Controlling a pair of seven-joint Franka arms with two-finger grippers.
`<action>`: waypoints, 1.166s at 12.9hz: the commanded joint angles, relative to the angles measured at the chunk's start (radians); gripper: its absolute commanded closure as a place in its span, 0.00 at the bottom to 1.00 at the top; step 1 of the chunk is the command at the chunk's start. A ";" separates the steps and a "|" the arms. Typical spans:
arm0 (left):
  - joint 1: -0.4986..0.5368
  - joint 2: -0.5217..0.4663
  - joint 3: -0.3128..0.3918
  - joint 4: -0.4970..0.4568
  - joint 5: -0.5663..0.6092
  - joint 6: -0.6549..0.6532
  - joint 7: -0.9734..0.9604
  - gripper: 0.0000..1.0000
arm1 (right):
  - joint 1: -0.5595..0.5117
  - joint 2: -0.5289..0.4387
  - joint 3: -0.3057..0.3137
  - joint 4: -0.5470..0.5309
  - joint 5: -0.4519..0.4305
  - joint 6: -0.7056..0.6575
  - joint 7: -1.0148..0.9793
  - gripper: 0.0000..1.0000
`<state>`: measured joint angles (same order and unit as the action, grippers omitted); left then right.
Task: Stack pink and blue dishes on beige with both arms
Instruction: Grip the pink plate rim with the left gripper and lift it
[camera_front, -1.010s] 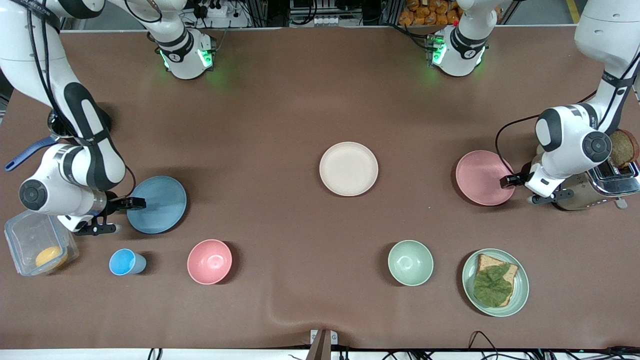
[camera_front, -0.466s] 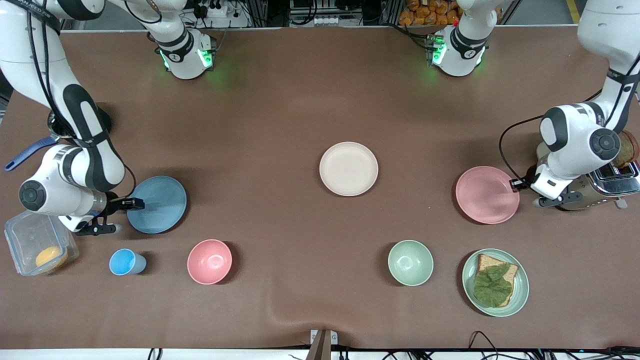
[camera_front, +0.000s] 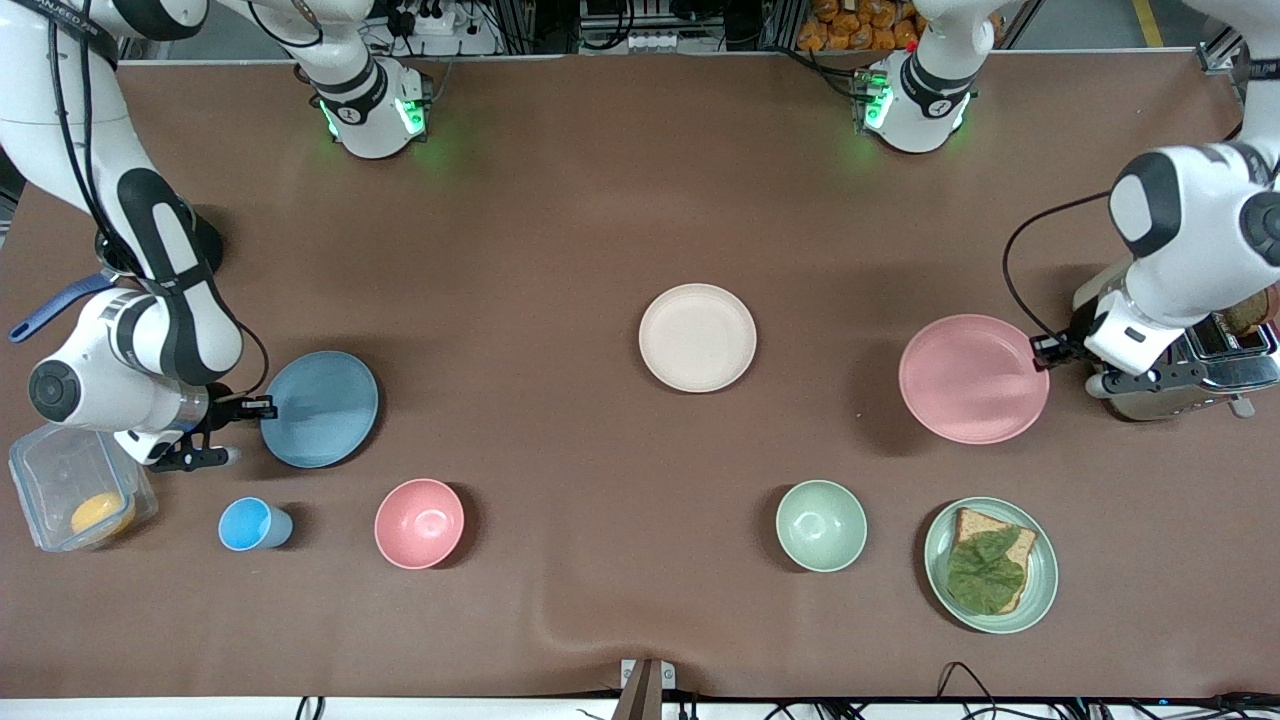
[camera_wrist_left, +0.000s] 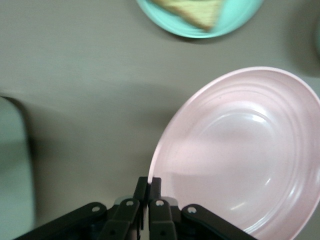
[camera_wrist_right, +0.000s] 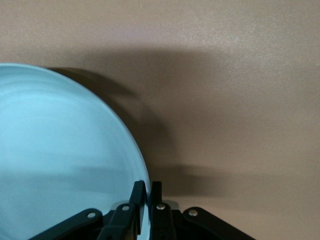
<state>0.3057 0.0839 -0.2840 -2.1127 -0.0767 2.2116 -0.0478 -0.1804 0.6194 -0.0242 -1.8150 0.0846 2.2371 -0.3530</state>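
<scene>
The beige plate (camera_front: 697, 337) lies flat at the table's middle, with nothing on it. The pink plate (camera_front: 973, 377) (camera_wrist_left: 240, 150) hangs lifted above the table toward the left arm's end, and the left gripper (camera_front: 1040, 351) (camera_wrist_left: 148, 183) is shut on its rim. The blue plate (camera_front: 320, 408) (camera_wrist_right: 60, 160) sits toward the right arm's end, still on the table. The right gripper (camera_front: 264, 406) (camera_wrist_right: 149, 189) is closing on that plate's rim.
A toaster (camera_front: 1190, 375) stands under the left arm. Nearer the camera sit a green plate with bread and lettuce (camera_front: 990, 565), a green bowl (camera_front: 821, 525), a pink bowl (camera_front: 419, 523), a blue cup (camera_front: 250, 524) and a clear box (camera_front: 70, 487).
The left gripper has lifted the pink plate off the table, its shadow now spreading beneath. The right gripper is now closing on the blue plate's rim.
</scene>
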 joint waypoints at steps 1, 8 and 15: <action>0.006 -0.010 -0.107 0.037 -0.104 -0.070 -0.058 1.00 | -0.016 0.007 0.017 0.011 0.014 -0.004 -0.017 1.00; -0.005 0.004 -0.385 -0.051 -0.106 0.020 -0.406 1.00 | 0.013 -0.029 0.018 0.242 0.015 -0.400 -0.003 1.00; -0.065 0.082 -0.451 -0.205 -0.106 0.258 -0.449 1.00 | 0.067 -0.040 0.023 0.298 0.134 -0.618 0.090 1.00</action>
<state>0.2646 0.1324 -0.7280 -2.3123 -0.1614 2.4286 -0.4794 -0.1285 0.5908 -0.0007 -1.5401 0.1698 1.6839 -0.3172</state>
